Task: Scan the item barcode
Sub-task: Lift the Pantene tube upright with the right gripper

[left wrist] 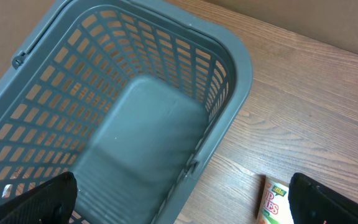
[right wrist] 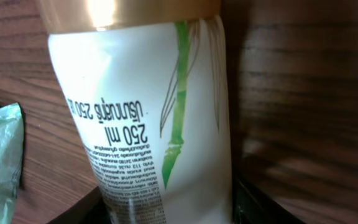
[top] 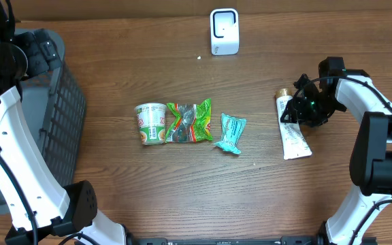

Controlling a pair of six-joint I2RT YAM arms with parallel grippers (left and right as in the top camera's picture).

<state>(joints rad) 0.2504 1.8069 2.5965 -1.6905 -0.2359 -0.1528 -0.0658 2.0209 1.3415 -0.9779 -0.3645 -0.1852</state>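
Wood-grain table point(top: 182, 190), seen from overhead. Far left: grey plastic basket point(top: 67, 116) w/ mesh walls, cut off by the frame edge & partly hidden under the white left arm. Left gripper point(left wrist: 182, 205) hangs over the basket's rim. Only two dark fingertips show, at the btm corners of the wrist view. They stand very wide apart, w/ nothing btwn them but basket, table and part of the cup noodle.

Centre, in a row: cup noodle point(top: 151, 124) on its side, touching a green snack pkt point(top: 190, 121). Just beside that, a teal sachet point(top: 230, 133). Labels too small to read. Top centre, well apart from the row: white scanner point(top: 224, 31), upright.

Right: white tube point(top: 295, 139) w/ gold cap, lying flat on the table, cap toward the far edge. Right gripper point(top: 297, 109) sits over the tube's middle, partly hiding it from above. In the wrist view the tube fills the frame, cap cropped at top. It shows green bamboo print and "250 ml" upside down; the smaller print is blurred. Dark fingers point(right wrist: 253, 205) flank the tube on both sides at the btm edge, jaws part-open at approx the tube's width. Cannot tell if the pads press on it or only straddle it.
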